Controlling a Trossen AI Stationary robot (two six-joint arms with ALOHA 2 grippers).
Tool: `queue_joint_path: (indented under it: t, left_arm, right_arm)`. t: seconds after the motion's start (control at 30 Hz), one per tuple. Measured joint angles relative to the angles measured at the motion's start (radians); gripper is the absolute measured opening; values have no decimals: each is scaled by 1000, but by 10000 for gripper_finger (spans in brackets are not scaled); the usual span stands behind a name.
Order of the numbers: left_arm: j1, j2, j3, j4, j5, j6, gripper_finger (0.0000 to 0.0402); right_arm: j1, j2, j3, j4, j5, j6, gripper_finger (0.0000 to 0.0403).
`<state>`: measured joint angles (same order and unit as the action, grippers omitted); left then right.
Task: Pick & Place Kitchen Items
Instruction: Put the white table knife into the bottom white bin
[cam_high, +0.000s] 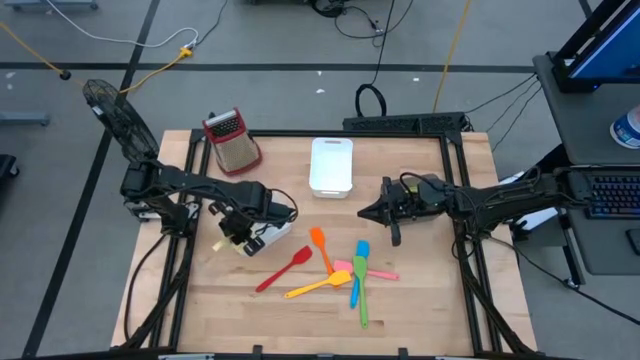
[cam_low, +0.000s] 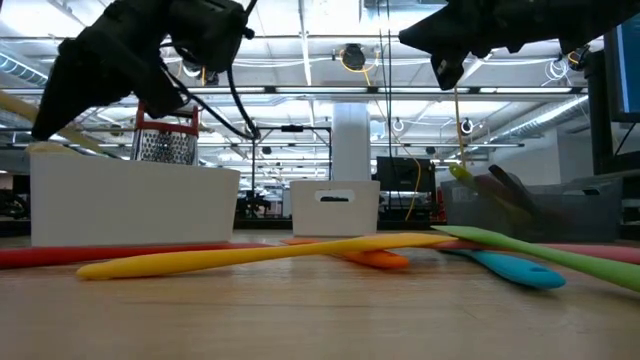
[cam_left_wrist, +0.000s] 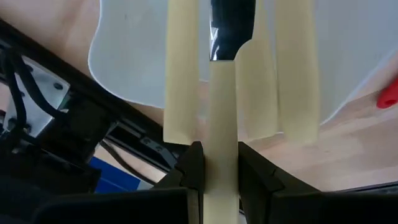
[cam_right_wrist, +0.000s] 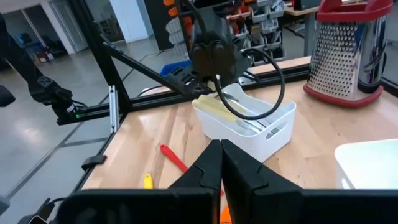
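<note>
The kitchen items (cam_high: 335, 272) mostly lie loose near the counter's (cam_high: 420, 310) front edge, while the left pincer (cam_left_wrist: 214, 167), clamped on a cream-handled knife, hovers over the left-side bin (cam_high: 268, 235); the right pincer (cam_right_wrist: 221, 163) waits, fingers together.

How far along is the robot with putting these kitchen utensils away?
Partway. Some cream utensils already lie in the white bin under the left arm. The left pincer is shut on a cream utensil above that bin. Red, orange, yellow, blue, green and pink utensils remain on the table. The right pincer hangs shut and empty.
</note>
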<state>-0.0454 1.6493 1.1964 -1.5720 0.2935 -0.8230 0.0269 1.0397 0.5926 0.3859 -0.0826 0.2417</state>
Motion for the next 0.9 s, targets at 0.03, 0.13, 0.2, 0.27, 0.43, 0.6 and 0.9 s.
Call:
queue_joint_path:
  t: [0.03,0.13,0.2,0.27,0.43,0.6,0.9]
  left_arm:
    - [3,0,-2,0,-4,0,52]
    - [20,0,-2,1,-12,10,52]
    - [37,0,-2,2,-29,26,52]
    - [59,0,-2,2,-31,46,52]
    - [118,0,-1,2,-34,101,52]
    - [164,0,-2,2,-45,140,52]
    - [199,10,-1,48,-50,155,52]
  right_arm:
    - [0,0,0,0,0,0,0]
    - [0,0,0,-2,0,0,0]
    - [0,0,0,-4,0,0,0]
    - [0,0,0,-3,0,3,0]
    - [0,0,0,-3,0,7,0]
    - [0,0,0,-3,1,7,0]
    - [0,0,0,-3,3,8,0]
